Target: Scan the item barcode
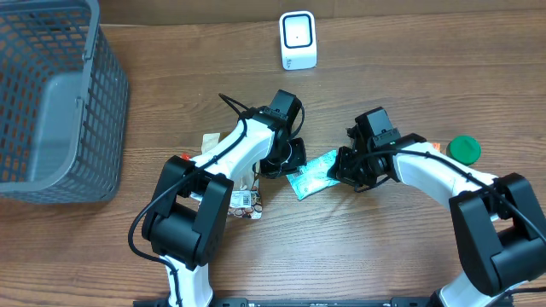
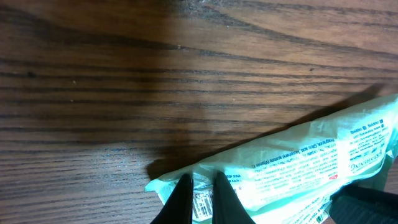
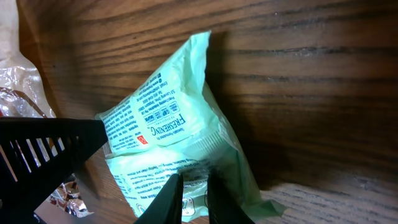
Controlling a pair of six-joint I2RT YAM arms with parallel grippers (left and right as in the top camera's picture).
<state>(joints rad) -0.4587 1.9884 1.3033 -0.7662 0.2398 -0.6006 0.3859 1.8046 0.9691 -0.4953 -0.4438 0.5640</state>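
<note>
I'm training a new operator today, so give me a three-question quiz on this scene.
1. True or false: the basket stands apart from the packet.
2. Of the left gripper and right gripper, which pinch the packet? A left only; B right only; C both.
3. What round green thing lies near the right edge of the overhead view?
Key: 1 true; 2 C; 3 a cap.

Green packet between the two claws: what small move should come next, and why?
Probably lift it together toward the white scanner: the left gripper and right gripper each pinch an end of the green packet, which sits well short of it.
</note>
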